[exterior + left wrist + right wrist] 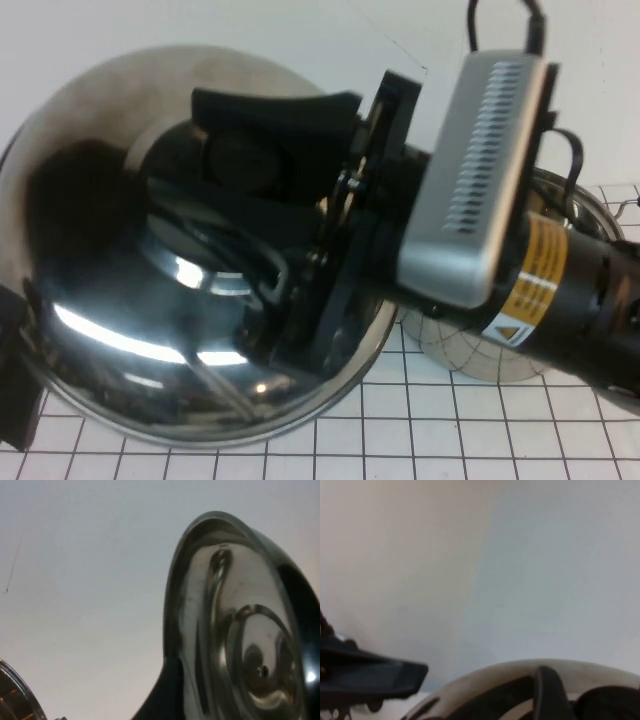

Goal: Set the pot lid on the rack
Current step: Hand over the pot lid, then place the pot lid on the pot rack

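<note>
The pot lid [110, 210], shiny and domed, is lifted off the table and tilted up, filling the left of the high view. Its black knob [240, 155] sits between the fingers of my right gripper [262, 160], which reaches in from the right and is shut on it. The right wrist view shows the lid's rim [530, 667] and knob [612, 705]. My left gripper [10, 385] is at the lid's lower left rim. The left wrist view shows the lid's underside [240, 630] very close. The rack is out of view.
The steel pot [470, 355] stands on the gridded mat [480, 430] at the right, behind my right arm. A shiny curved rim [17, 692] shows in the corner of the left wrist view. A plain white wall lies beyond.
</note>
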{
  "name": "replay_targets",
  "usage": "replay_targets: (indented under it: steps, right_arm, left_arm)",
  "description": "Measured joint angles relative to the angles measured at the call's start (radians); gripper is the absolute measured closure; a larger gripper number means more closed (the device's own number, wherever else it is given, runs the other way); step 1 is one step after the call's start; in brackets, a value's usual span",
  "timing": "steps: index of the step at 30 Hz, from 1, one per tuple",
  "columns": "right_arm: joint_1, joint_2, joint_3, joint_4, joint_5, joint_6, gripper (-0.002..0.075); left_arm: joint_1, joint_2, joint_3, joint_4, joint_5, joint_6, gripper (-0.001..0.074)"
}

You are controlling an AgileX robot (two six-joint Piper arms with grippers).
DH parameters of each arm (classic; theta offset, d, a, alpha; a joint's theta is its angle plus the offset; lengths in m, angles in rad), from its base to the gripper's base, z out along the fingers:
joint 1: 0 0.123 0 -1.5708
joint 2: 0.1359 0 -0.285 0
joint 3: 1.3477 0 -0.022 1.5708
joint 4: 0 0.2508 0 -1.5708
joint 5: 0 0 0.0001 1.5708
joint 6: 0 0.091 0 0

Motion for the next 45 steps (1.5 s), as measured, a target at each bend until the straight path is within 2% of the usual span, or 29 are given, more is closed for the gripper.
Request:
replay_targets:
  steps: [5,8,10,13,15,17,26,27,31,35,39,42,45]
  right_arm:
    - [0.035,0.027,0.0,0.0,0.048,0.002,0.0393]
    - [0.041,0.065,0.0,0.0,0.011,0.015,0.0393]
    - [0.041,0.091,-0.001,0.0,-0.037,0.041,0.0393]
    - [0.043,0.108,-0.005,0.005,-0.088,0.101,0.0393]
    - [0.045,0.11,-0.007,0.005,-0.106,0.136,0.0393]
    - [0.045,0.11,-0.007,0.003,-0.12,0.148,0.0393]
    - [0.045,0.12,-0.007,0.007,-0.17,0.126,0.0391]
    - [0.045,0.119,-0.007,0.009,-0.183,0.13,0.0365]
    - [0.042,0.119,-0.007,0.077,-0.241,0.17,0.0123]
    - [-0.004,0.119,-0.007,0.097,-0.259,0.18,0.0051]
    - [-0.081,0.075,-0.007,0.095,-0.252,0.181,0.0038]
    - [-0.157,-0.015,-0.007,0.077,-0.253,0.185,0.005]
    - [-0.246,-0.145,-0.007,0.015,-0.221,0.212,0.0199]
  left_arm:
    - [0.0,0.0,0.0,0.031,-0.082,0.002,0.0046]
    - [0.0,0.0,-0.002,0.035,-0.143,0.021,0.0098]
    - [0.0,0.0,-0.002,0.04,-0.161,0.023,0.0177]
    - [0.0,0.0,-0.002,0.049,-0.189,0.023,0.0375]
    - [0.0,0.0,-0.002,0.059,-0.203,0.023,0.0546]
    - [0.0,0.0,-0.002,0.061,-0.231,0.014,0.0641]
    - [0.0,0.0,-0.006,0.085,-0.247,-0.047,0.0646]
    - [0.0,0.0,-0.008,0.096,-0.246,-0.057,0.0647]
    - [0.0,0.008,-0.033,0.214,-0.202,-0.1,0.0647]
    - [0.0,0.041,-0.126,0.343,-0.158,-0.12,0.0647]
    - [0.0,0.09,-0.291,0.505,-0.086,-0.179,0.0647]
    - [0.0,0.161,-0.434,0.682,-0.042,-0.316,0.0647]
    - [0.0,0.28,-0.58,0.888,-0.059,-0.429,0.0647]
